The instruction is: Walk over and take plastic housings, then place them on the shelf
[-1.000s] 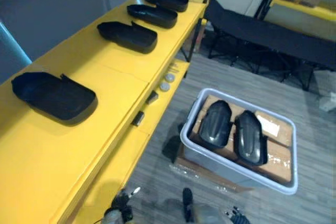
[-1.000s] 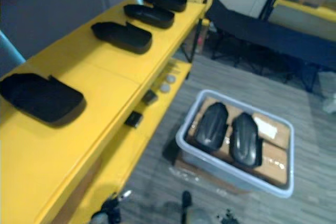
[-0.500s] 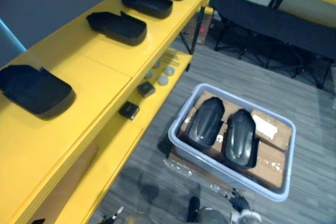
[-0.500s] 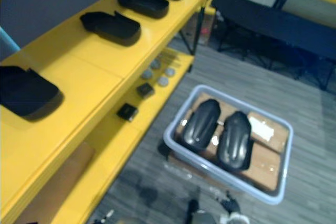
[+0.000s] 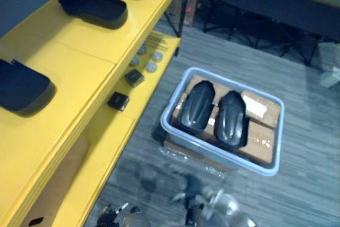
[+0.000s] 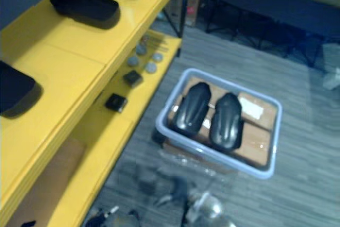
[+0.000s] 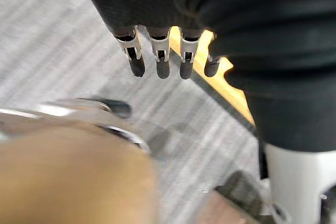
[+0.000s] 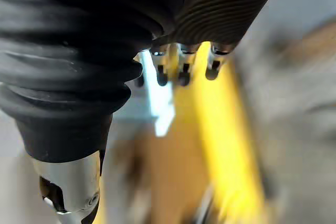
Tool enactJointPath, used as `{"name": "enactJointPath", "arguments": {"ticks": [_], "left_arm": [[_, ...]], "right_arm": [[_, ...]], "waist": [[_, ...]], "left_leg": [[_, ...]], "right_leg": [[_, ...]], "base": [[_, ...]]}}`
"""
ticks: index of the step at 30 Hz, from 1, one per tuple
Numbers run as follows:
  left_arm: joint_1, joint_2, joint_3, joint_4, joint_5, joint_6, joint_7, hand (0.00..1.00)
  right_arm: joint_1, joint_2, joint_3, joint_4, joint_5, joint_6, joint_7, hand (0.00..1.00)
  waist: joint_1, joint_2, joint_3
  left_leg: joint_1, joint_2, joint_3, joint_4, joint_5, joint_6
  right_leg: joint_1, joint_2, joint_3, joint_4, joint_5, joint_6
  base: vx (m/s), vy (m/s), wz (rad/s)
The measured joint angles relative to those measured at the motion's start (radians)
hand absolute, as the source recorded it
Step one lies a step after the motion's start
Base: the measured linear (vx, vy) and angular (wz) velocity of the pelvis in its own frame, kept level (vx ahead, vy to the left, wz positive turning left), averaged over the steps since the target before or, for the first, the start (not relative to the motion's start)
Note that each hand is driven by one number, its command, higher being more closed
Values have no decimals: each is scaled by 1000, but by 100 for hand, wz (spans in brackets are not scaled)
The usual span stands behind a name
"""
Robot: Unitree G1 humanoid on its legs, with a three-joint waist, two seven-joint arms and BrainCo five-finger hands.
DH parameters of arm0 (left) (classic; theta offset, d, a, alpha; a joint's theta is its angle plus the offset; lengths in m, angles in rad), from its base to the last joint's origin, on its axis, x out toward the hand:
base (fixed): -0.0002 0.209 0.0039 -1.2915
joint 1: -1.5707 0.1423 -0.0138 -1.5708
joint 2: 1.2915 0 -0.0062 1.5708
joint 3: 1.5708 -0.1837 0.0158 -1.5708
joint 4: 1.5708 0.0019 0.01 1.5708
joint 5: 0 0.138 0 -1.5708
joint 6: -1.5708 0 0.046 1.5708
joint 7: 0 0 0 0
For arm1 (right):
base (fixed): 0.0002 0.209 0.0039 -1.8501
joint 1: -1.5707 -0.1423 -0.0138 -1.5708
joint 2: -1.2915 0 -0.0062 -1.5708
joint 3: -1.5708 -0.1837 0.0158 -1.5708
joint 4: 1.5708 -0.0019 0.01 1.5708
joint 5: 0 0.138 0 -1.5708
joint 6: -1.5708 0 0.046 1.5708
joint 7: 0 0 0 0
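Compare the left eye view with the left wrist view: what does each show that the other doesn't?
Left eye view: a grey bin on the floor holding two plastic housings side by side on cardboard, plus black shells lying on top of the yellow shelf. Left wrist view: the left hand, fingers straight and empty, hanging above the floor. Both: the grey floor and the yellow shelf's edge.

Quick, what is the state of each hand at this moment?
Left hand: open, holding nothing.
Right hand: open, holding nothing.
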Motion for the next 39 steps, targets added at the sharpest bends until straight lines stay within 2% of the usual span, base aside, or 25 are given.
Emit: {"name": "enactJointPath", "arguments": {"ticks": [1, 3, 4, 5, 7, 8, 9, 10, 11, 13, 16, 19, 20, 21, 22, 23, 24, 25, 26, 29, 33, 36, 37, 39], "left_arm": [[0, 2, 0, 4, 2, 0, -4, 0], [0, 8, 1, 24, 15, 4, -6, 0], [3, 8, 1, 41, 46, 12, -5, 0], [4, 7, 1, 46, 58, 14, -5, 0], [4, -2, 1, 63, 95, 22, -6, 0], [7, -17, 2, 68, 124, 19, -2, 0], [7, -18, 1, 67, 130, 16, 2, 0], [7, -19, 0, 66, 160, 8, 5, 0], [7, -20, 0, 63, 169, 5, 6, 0], [15, -20, -29, 31, 210, -29, 13, 0], [11, -18, -66, -18, 210, -74, 15, 0], [9, -13, -78, -62, 153, -111, 30, 0], [4, -10, -77, -83, 113, -113, 38, 0], [-2, -12, -78, -91, 97, -116, 42, 0], [-15, -10, -81, -103, 70, -126, 48, 0], [-22, 10, -101, -116, 41, -134, 50, 0], [-28, 13, -113, -123, 33, -134, 50, 0], [-45, 11, -123, -140, 24, -132, 49, 0], [-64, -2, -144, -154, 4, -129, 49, 0], [-83, -37, -181, -172, 9, -123, 50, 0], [-88, -34, -181, -172, -7, -113, 61, 0], [-93, -36, -170, -172, -51, -112, 61, 0], [-93, -35, -164, -171, -53, -111, 61, 0], [-93, -36, -143, -165, -56, -110, 61, 0]], "right_arm": [[-33, -17, 45, -57, 58, 13, 54, 0], [-85, -35, 58, -140, 143, 35, 75, 0], [-131, -40, 40, -197, 224, 60, 26, 0], [-146, -36, 24, -214, 245, 70, -5, 0], [-180, -10, -46, -244, 262, 86, -131, 0], [-192, 28, -138, -253, 262, 109, -257, 0], [-194, 42, -178, -252, 261, 121, -311, 0], [-198, 57, -254, -252, 252, 152, -418, 0], [-199, 57, -290, -250, 250, 162, -459, 0], [-214, 39, -412, -249, 193, 191, -630, 0], [-291, 1, -533, -235, 175, 199, -776, 0], [-318, -54, -634, -225, 201, 230, -843, 0], [-317, -66, -676, -210, 218, 245, -863, 0], [-315, -72, -699, -202, 225, 255, -871, 0], [-301, -72, -753, -194, 261, 260, -885, 0], [-280, -73, -808, -186, 291, 261, -896, 0], [-274, -73, -835, -182, 296, 261, -902, 0], [-267, -74, -887, -174, 306, 259, -907, 0], [-267, -73, -924, -148, 311, 259, -920, 0], [-278, -73, -937, -83, 312, 262, -974, 0], [-384, -82, -968, 41, 313, 274, -1051, 0], [-505, -168, -971, 142, 313, 307, -1092, 0], [-529, -184, -971, 156, 313, 311, -1097, 0], [-610, -268, -969, 238, 313, 325, -1098, 0]], "waist": [[6, -1, -1], [16, -3, -2], [20, -2, -1], [21, -2, -1], [22, -1, -1], [21, 6, 3], [21, 9, 5], [19, 18, 11], [18, 22, 13], [11, 25, 17], [-11, 23, 65], [-10, 15, 127], [-14, 11, 148], [-15, 27, 156], [-25, 25, 166], [-31, 6, 171], [-33, 6, 171], [-37, 13, 176], [-45, 23, 187], [-38, 52, 208], [-24, 65, 219], [10, 73, 225], [11, 76, 227], [19, 93, 242]], "left_leg": [[6, -2, -2, 3, -4, 3], [17, 0, -2, 7, -8, 2], [16, 1, -4, 14, -12, 2], [15, 1, -4, 15, -12, 2], [16, 2, -4, 19, -12, 1], [15, 2, -3, 23, -15, 1], [15, 2, -2, 27, -17, 2], [15, 2, 0, 35, -22, 3], [14, 1, 2, 38, -25, 3], [-34, -2, 29, 94, -48, 11], [-116, -17, 29, 203, -108, 29], [-141, -28, 29, 280, -173, 41], [-140, -27, 33, 271, -176, 47], [-143, 2, 45, 258, -172, 56], [-146, 14, 49, 257, -170, 49], [-150, -8, 25, 268, -171, 47], [-163, -12, -2, 274, -170, 47], [-186, -20, -43, 275, -170, 47], [-196, -25, -64, 272, -170, 47], [-209, -26, -115, 269, -170, 47], [-247, -48, -186, 253, -146, 55], [-266, -79, -213, 220, -115, 61], [-273, -82, -220, 220, -113, 62], [-290, -90, -248, 227, -107, 63]], "right_leg": [[9, -1, -1, 0, 3, 3], [20, 0, 0, 0, 3, 3], [22, 1, 0, 0, 4, 3], [22, 1, 0, 0, 5, 2], [24, 5, 0, 0, 7, 0], [23, 9, 4, 1, 11, 0], [23, 9, 6, 1, 11, 0], [23, 10, 11, 1, 14, 0], [21, 10, 17, 1, 17, 0], [-30, 14, 70, 10, 40, -1], [-123, 25, 175, 10, 86, -3], [-173, 52, 261, 6, 82, -24], [-185, 64, 254, 10, 3, -41], [-196, 77, 232, 24, -15, -47], [-215, 85, 199, 117, 5, -83], [-184, 73, 178, 85, 30, -38], [-180, 73, 180, 60, 44, -45], [-177, 72, 175, 27, 77, -35], [-176, 67, 166, 18, 80, -35], [-165, 62, 131, 13, 80, -35], [-172, 42, 70, 13, 80, -35], [-187, 10, 49, 12, 81, -34], [-190, 7, 42, 12, 81, -34], [-194, -4, 15, 13, 82, -32]], "base": [[3, 42, 2], [0, 0, 0], [0, 0, 0], [0, 0, 0], [0, 0, 0], [-11, -24, -5], [-17, -18, -9], [-20, -5, -10], [-28, 0, -22], [-73, 5, -56], [-159, 12, -96], [-168, 29, -120], [-103, 10, -96], [11, 59, -74], [121, 56, -33], [142, 62, -20], [105, -10, -3], [63, -9, 14], [55, 4, 20], [47, 9, 32], [-10, -33, 55], [-29, 1, 33], [-22, 2, 40], [-19, 4, 35]]}}
